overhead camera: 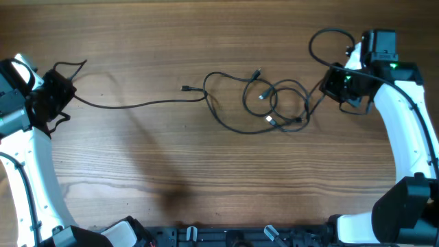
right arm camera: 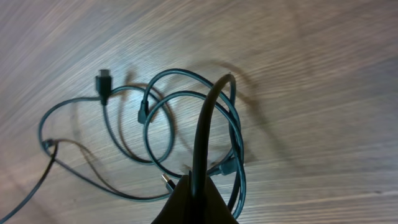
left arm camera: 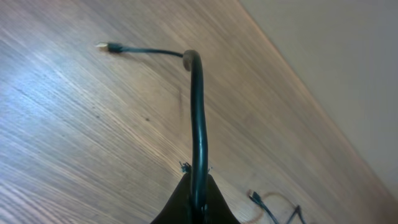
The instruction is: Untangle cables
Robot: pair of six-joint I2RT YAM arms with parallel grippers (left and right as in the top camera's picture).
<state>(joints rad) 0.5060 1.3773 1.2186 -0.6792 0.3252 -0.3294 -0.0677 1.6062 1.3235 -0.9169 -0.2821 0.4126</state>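
- My left gripper (overhead camera: 53,95) is pressed together on a thin black cable strand (overhead camera: 137,105). In the left wrist view the strand rises from between the fingers toward 12 o'clock. It then bends over and ends in a small plug (left arm camera: 102,45) hanging above the wood at 10 o'clock.
- My right gripper (overhead camera: 337,82) is also clamped, pinching a looped cable (right arm camera: 205,118) that arcs up from its fingers and drops into the tangle (overhead camera: 274,103).
- The tangle lies just past table centre toward 2 o'clock, several loops overlapping with loose plug ends among them. The cable strand runs from it across to 9 o'clock.
- The left arm (overhead camera: 34,165) curves up from 7 o'clock to the 9 o'clock side. The right arm (overhead camera: 405,130) reaches from 5 o'clock up to 2 o'clock.
- The table (overhead camera: 226,192) shows bare wood from the tangle toward 6 o'clock. In the left wrist view the table edge (left arm camera: 292,62) runs diagonally at upper right, close behind the gripper.
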